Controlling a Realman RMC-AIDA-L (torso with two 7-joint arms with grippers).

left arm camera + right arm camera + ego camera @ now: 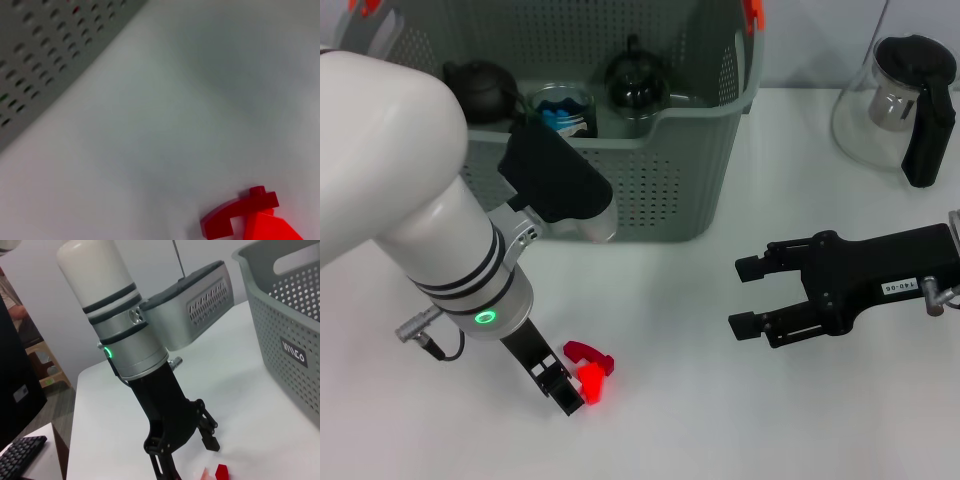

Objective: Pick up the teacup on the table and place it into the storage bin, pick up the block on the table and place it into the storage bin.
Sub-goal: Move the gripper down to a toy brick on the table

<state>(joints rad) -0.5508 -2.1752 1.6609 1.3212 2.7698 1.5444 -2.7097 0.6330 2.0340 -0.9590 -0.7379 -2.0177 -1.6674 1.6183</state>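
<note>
Two red block pieces lie together on the white table: a dark red arch [588, 353] [239, 214] and a bright red block [592, 385] [270, 228] [221, 471]. My left gripper [558, 388] [187, 460] is down at the table just left of them, open and holding nothing. The storage bin [670, 185] [290, 330] stands at the back. Inside it a glass cup [563, 108] with something blue in it appears to be the teacup. My right gripper [748, 295] hovers open and empty at the right, well away from the block.
Two dark teapots [480, 88] [637, 78] sit in the bin. A glass kettle with a black handle [905, 100] stands at the back right. Bare white tabletop [680, 400] lies between the two grippers.
</note>
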